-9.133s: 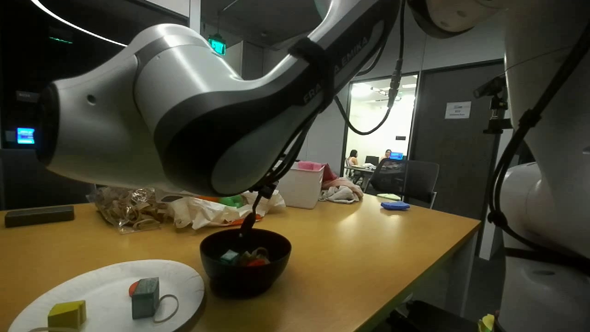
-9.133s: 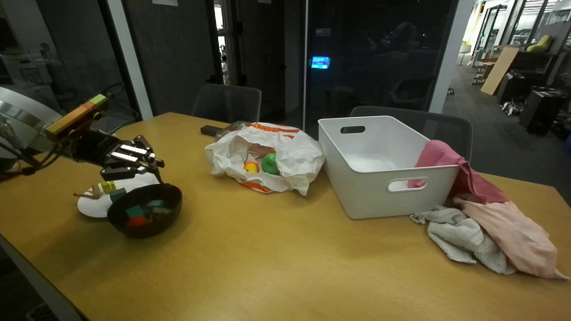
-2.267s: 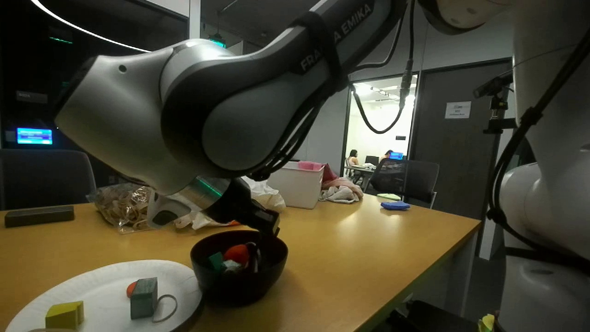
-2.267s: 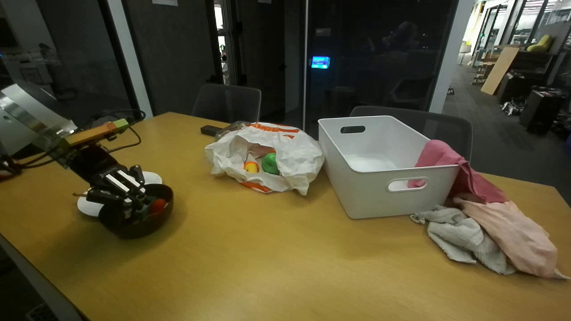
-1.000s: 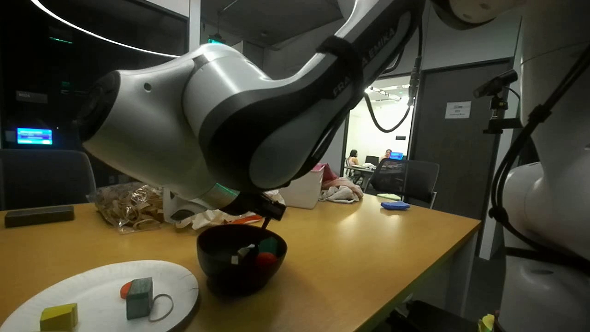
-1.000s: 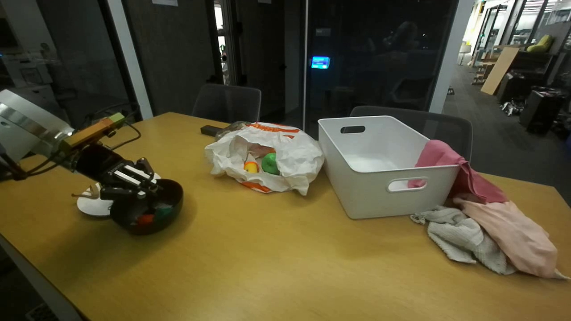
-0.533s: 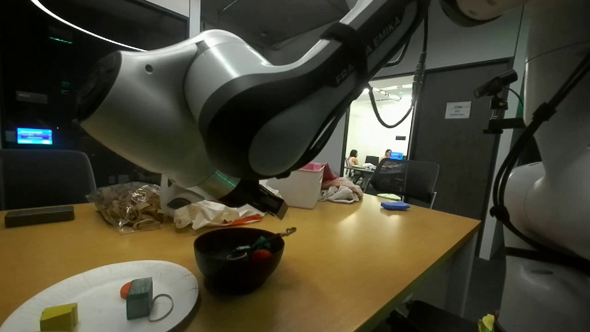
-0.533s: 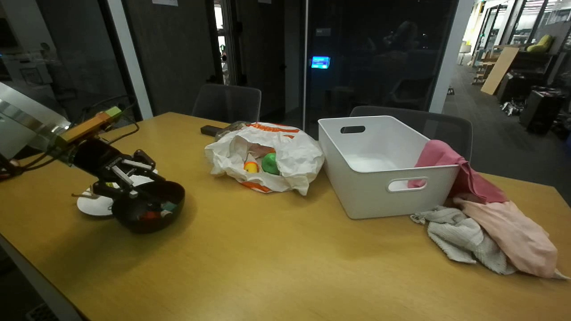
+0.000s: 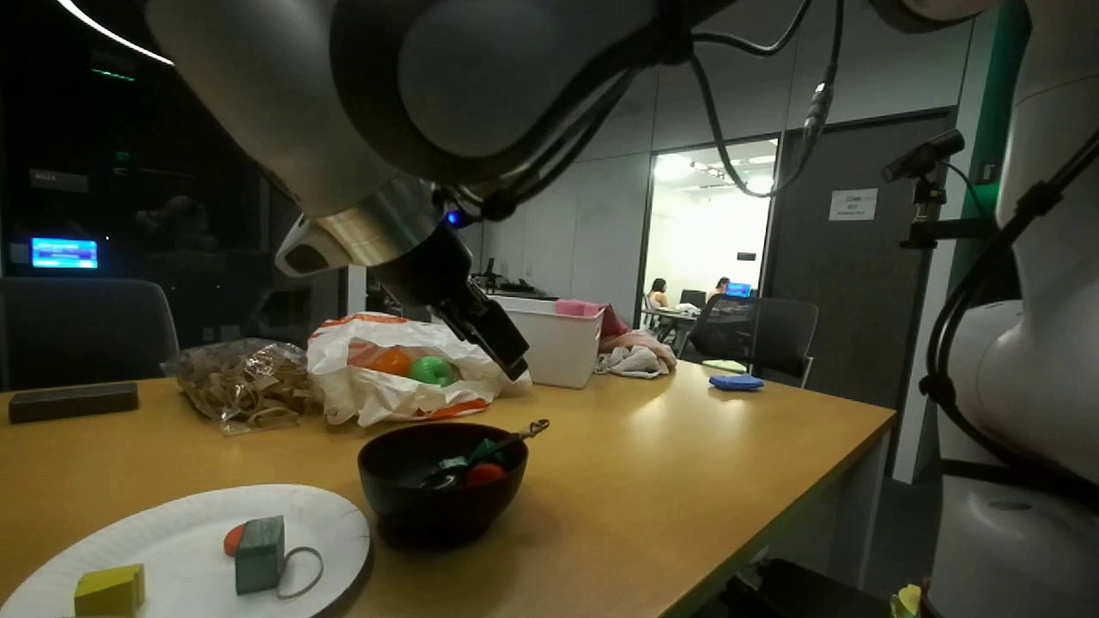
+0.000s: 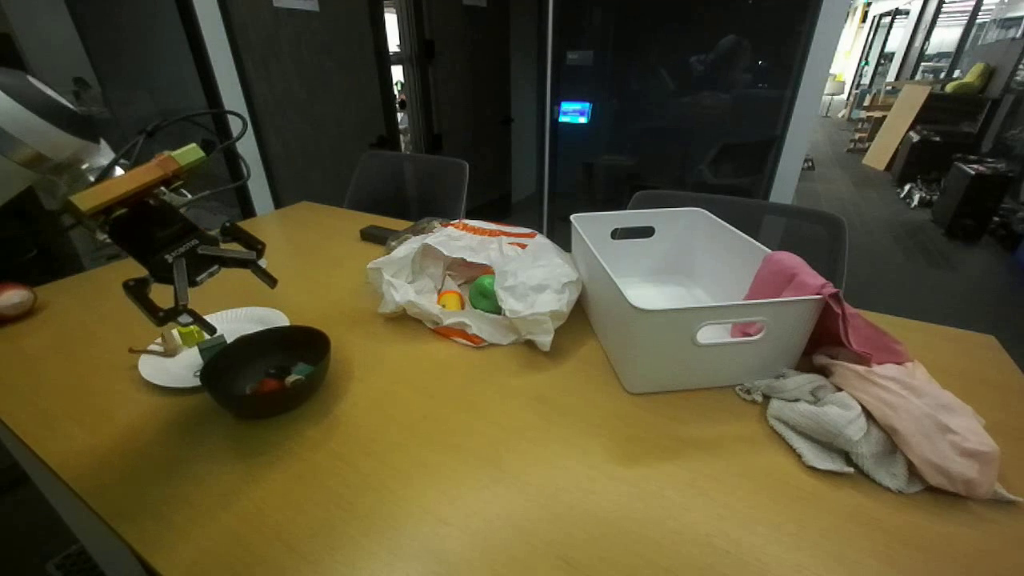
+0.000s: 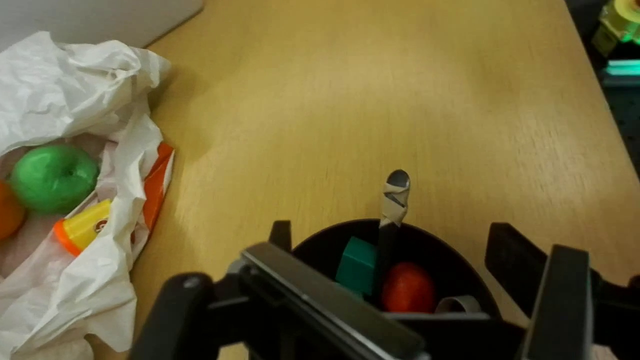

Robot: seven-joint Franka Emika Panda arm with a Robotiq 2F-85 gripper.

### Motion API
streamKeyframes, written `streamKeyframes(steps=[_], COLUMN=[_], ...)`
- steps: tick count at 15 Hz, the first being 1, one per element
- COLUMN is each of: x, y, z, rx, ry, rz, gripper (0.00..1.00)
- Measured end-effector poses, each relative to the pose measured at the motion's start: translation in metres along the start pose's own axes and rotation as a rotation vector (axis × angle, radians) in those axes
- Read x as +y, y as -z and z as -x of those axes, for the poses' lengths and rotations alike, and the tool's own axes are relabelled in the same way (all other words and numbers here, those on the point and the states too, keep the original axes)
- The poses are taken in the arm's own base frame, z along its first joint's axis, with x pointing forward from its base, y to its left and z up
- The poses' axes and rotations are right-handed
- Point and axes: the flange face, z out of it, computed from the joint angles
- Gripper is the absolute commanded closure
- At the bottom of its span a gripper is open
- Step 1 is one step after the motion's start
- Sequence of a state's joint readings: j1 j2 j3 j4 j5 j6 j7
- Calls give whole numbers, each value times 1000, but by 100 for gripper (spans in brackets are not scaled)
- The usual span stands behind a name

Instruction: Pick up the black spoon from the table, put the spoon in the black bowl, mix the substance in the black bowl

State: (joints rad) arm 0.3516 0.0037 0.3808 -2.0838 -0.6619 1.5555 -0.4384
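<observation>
Wrist view: the black spoon leans in the black bowl among the substance, red and green pieces, its taped end jutting past the rim. The claw hangs above, jaws spread wide, holding nothing. Getting the spoon off the tabletop and into the bowl looks done; whether the mixing is finished, I cannot tell. If not, gripping and stirring are left.

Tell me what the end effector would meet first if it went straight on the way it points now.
Probably the spoon, whose handle juts past the rim of the bowl: in the wrist view it shows ahead of the open end effector. Depth is unclear; the rim might come first.
</observation>
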Motion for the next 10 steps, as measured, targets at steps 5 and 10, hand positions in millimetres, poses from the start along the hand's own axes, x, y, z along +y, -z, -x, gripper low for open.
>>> streamKeyframes(steps=[5, 10], x=[18, 39], y=[17, 10], z=[37, 66], rx=[168, 359], ry=[-113, -179], rz=[-205, -371], gripper=[0, 0])
